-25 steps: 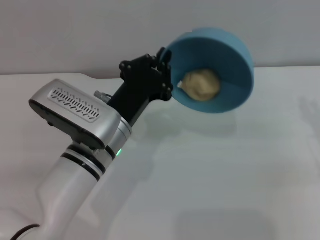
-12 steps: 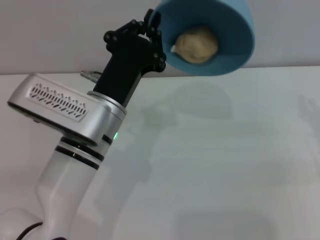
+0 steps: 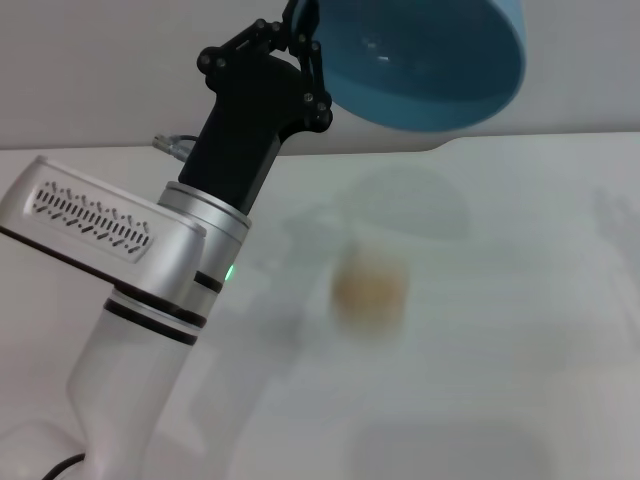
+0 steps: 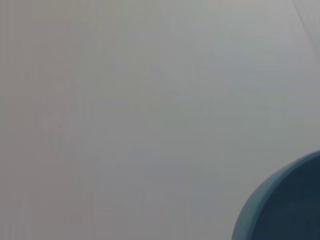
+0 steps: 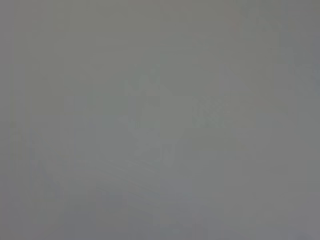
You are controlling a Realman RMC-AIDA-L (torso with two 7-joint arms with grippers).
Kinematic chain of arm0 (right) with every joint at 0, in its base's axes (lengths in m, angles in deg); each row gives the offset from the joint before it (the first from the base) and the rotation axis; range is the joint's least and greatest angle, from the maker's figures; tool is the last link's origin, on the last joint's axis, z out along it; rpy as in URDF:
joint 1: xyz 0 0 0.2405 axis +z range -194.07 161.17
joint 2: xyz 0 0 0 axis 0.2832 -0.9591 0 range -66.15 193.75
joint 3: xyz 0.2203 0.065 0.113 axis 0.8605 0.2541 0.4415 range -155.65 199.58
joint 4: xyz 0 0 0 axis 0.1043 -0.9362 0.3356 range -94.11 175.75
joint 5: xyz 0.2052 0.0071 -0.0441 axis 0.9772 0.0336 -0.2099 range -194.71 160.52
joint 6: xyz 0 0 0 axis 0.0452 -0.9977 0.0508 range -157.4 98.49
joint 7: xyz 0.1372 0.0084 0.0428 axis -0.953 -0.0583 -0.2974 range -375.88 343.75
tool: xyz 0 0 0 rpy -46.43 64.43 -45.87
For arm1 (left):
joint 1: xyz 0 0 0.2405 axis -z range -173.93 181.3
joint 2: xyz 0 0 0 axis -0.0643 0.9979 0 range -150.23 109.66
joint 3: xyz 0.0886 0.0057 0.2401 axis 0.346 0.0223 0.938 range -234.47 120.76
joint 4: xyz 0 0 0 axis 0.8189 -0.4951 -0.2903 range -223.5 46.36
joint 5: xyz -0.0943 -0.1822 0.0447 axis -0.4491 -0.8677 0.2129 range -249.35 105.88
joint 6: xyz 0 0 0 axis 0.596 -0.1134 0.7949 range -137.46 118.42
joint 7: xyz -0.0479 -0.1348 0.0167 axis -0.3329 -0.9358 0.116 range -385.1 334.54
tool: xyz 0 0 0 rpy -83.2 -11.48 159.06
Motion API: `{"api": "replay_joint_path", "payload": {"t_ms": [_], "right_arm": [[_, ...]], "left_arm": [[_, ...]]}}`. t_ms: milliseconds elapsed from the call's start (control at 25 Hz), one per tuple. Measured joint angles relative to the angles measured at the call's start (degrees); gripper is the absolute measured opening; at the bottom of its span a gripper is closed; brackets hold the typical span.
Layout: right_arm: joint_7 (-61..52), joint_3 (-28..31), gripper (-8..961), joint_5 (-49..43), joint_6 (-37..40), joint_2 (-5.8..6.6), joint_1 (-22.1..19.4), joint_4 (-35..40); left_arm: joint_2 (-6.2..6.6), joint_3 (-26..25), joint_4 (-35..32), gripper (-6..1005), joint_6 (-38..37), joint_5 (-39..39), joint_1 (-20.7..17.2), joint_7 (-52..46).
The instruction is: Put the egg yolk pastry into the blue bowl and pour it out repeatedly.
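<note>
1. The left gripper (image 3: 303, 40) is lifted high above the white table (image 3: 520, 300), and its black fingers are closed on the rim of the blue bowl (image 3: 420, 65)

2. The bowl is tipped over, with its opening turned down and toward the robot, so I can see the smooth inside of it; nothing is inside

3. The egg yolk pastry (image 3: 368, 288) is out of the bowl. It shows as a blurred pale tan spot below the bowl, over the table near the middle; I cannot tell if it already touches the table

4. A soft shadow of the bowl lies on the table, just above the pastry in the head view

5. The left wrist view shows only one curved part of the blue bowl (image 4: 285, 205) against a plain grey background

6. The right arm is not seen in the head view, and its wrist view shows only a plain grey surface, so its gripper is out of sight
</note>
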State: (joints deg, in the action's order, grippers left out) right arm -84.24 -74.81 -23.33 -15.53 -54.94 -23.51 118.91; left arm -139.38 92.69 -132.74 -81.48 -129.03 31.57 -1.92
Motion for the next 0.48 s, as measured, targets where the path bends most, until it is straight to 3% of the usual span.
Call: {"api": "replay_joint_path", "payload": {"t_ms": [200, 480], "right_arm": [[0.5, -0.3, 400, -1.5, 1.2, 0.12, 0.2, -0.5], [0.1, -1.7, 400, -11.7, 5.5, 0.34, 1.1, -0.8]], "left_arm": [[0.0, -0.2, 0.2, 2, 3.1, 0.0, 0.8, -0.4], [0.04, -3.5, 2.0, 2, 9.5, 0.3, 2.5, -6.4]]}}
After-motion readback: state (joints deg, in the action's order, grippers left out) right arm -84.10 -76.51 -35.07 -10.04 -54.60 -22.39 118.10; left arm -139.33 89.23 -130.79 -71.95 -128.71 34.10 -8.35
